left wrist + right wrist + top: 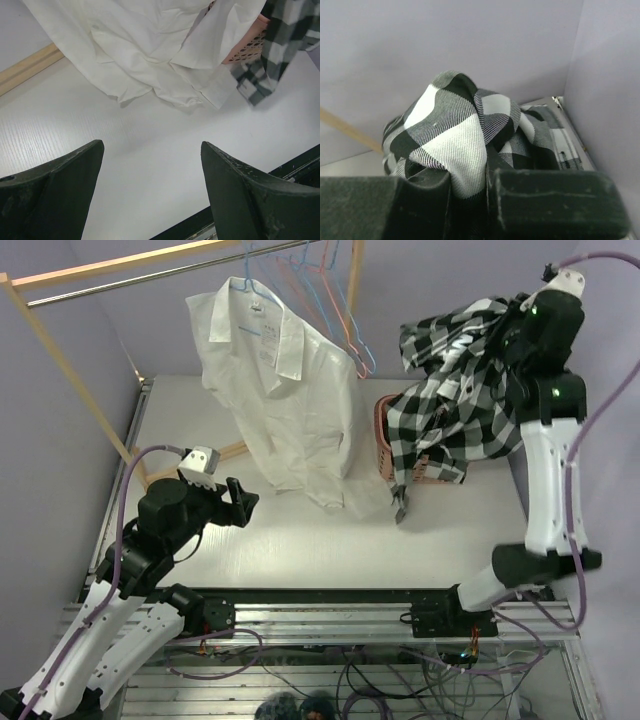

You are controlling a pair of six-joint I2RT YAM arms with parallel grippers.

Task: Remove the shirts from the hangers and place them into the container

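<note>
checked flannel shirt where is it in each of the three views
Top external: upper right, the checked flannel shirt hangs down over the pink laundry basket.
Left wrist: top right corner, a checked end beside the basket.
Right wrist: centre, bunched between the fingers of the right gripper.
Shared landmark: the basket, seen in the top and left wrist views only.
</note>
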